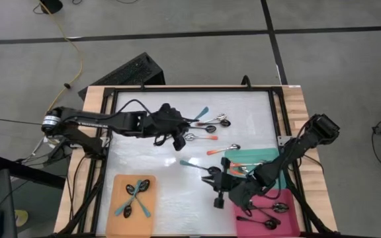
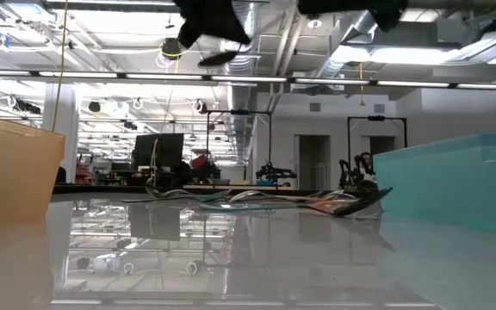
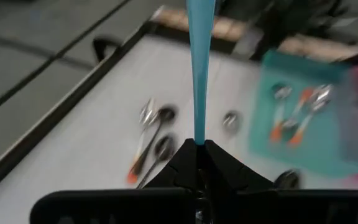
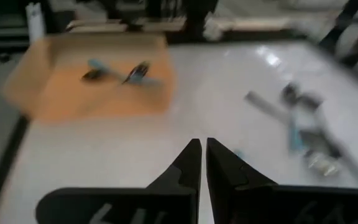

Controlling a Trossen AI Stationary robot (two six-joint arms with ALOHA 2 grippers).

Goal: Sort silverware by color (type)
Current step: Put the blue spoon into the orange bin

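Three trays [image 1: 135, 182], two arms [image 1: 104, 120], about fifteen spoons [image 1: 137, 190]

White table [image 1: 157, 175] holds an orange tray [image 1: 149, 218] at the near left; teal tray [image 1: 270, 156] and pink tray [image 1: 290, 201] sit far across from it, loose spoons [image 1: 207, 137] between.

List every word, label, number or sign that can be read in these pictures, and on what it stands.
No text can be read in any view.
Pale marks on the left gripper's black housing in its wrist view: too blurred to read.
Pale marks on the right gripper's housing: also blurred.
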